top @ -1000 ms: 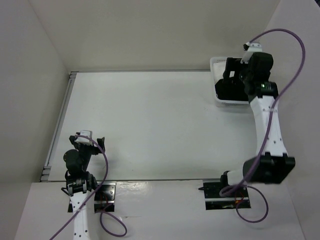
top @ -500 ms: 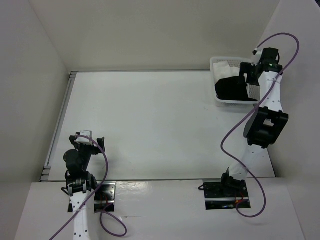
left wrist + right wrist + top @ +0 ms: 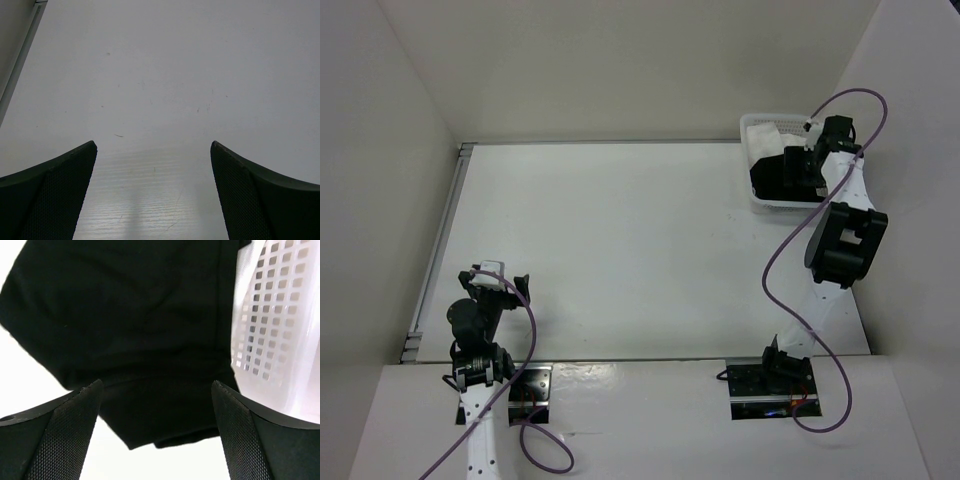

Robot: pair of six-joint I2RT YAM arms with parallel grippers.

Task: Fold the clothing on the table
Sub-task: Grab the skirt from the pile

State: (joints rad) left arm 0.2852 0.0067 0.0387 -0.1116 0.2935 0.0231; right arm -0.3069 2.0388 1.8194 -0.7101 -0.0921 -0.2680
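we expect the clothing (image 3: 125, 315) to be light and limp with no stiffness, so it will likely sag and slide over itself when lifted rather than keep a shape; nothing about it looks fragile. we judge the best hold to be a pinch on a free edge or corner, such as the lower fold nearest the right gripper (image 3: 155, 390), taking enough cloth between the fingers that it does not slip out. it is plain matte black with no print or marks that we can see, and it is bunched in soft creases rather than laid flat. it lies in the white mesh basket (image 3: 760, 205) at the far right corner of the table (image 3: 620, 240), with a white cloth (image 3: 760, 133) behind it in the same basket. the right gripper hangs just over the black fabric, its jaws spread wide and nothing pinched between them. the left gripper (image 3: 152, 147) is spread wide too and holds nothing, low over the tabletop on the near left, well apart from the basket.
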